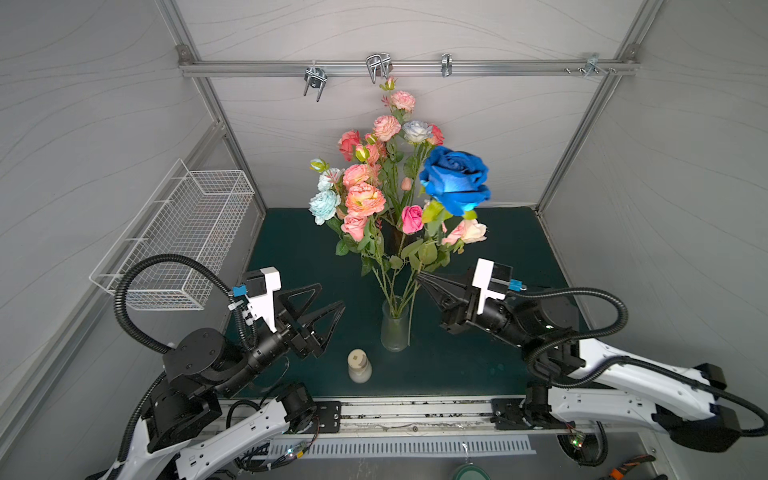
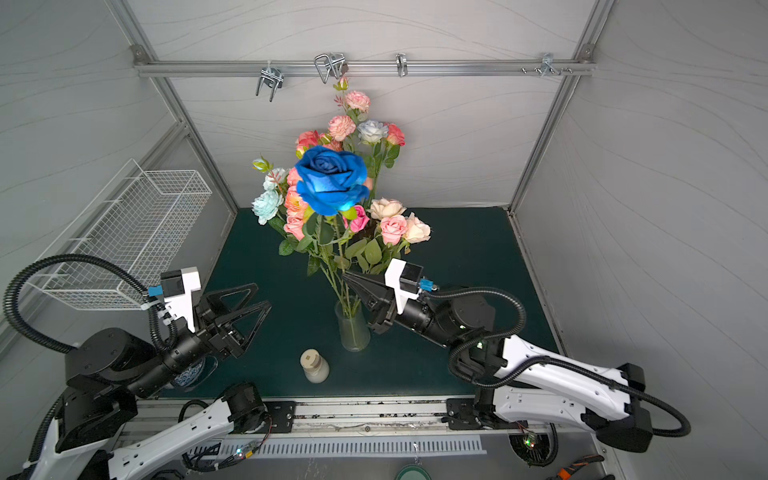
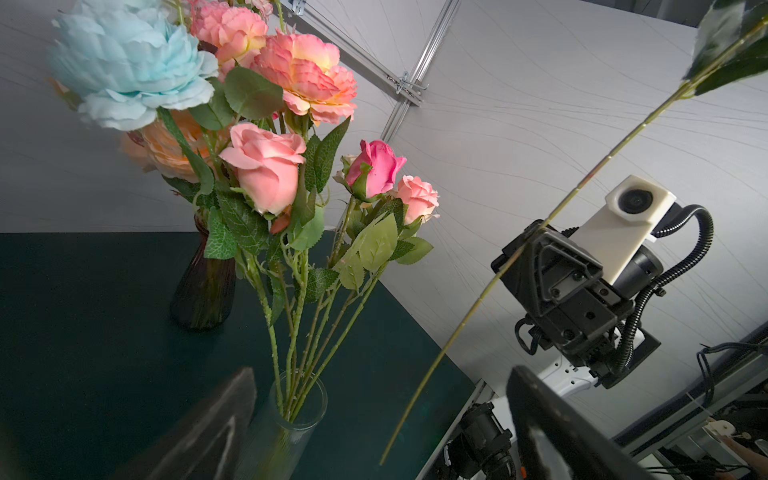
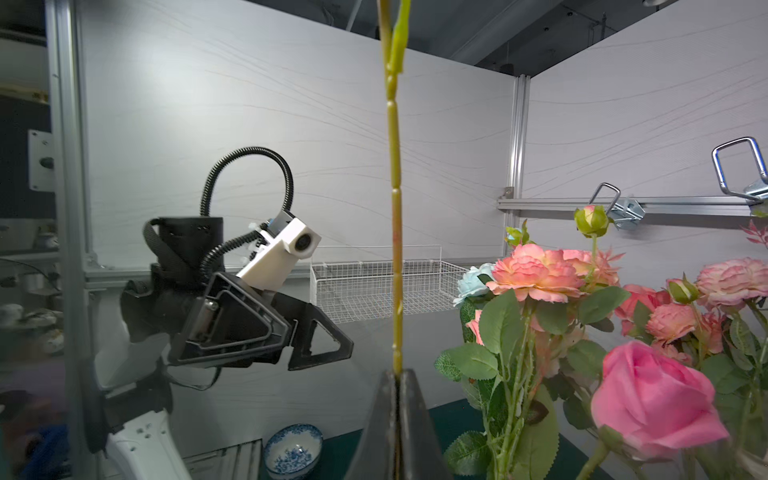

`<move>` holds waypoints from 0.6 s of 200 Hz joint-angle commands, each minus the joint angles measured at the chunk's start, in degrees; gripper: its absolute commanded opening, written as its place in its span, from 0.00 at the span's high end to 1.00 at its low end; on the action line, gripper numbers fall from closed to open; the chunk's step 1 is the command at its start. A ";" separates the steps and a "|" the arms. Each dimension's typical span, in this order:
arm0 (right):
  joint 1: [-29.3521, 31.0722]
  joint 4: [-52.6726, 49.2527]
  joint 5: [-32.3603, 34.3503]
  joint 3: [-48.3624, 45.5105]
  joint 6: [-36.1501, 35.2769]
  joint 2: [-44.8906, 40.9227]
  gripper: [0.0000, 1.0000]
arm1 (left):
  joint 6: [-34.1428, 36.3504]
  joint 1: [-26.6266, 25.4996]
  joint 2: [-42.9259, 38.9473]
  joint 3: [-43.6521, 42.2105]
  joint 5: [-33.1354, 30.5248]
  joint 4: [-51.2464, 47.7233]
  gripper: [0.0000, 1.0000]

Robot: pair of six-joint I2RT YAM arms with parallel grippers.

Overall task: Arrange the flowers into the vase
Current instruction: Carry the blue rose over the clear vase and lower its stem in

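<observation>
- We see pale grey panel walls [image 1: 415,25] on three sides, each marked with thin wavy lines.
- Aluminium posts [image 1: 589,120] frame the corners where the panels meet.
- A horizontal aluminium rail [image 1: 498,66] crosses the back wall, with several metal hooks [image 1: 316,79] hanging from it.
- A white wire basket [image 1: 187,232] is fixed to the left wall, beside the desk's left edge.
- The desk [image 1: 299,249] has a dark green top.
- Along its near edge we see a metal track [image 1: 415,409], with a slotted grey cable duct [image 1: 399,448] just in front.
- The light is soft and even. Above the wall tops, in the right wrist view, we make out a dark ceiling [image 4: 540,25].
</observation>
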 commanded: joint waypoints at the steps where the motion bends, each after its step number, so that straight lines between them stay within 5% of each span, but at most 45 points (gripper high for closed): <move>1: 0.42 12.10 5.34 1.23 -9.40 2.71 1.00 | -0.22 0.09 -0.29 1.42 -0.87 0.58 0.04; 72: -2.21 15.84 4.85 1.38 -9.91 6.29 1.00 | 0.25 0.10 1.41 1.35 -0.45 1.06 0.04; 120: -8.11 14.62 2.91 -0.80 -0.38 6.55 1.00 | 0.34 0.07 1.76 0.89 -0.34 1.94 0.04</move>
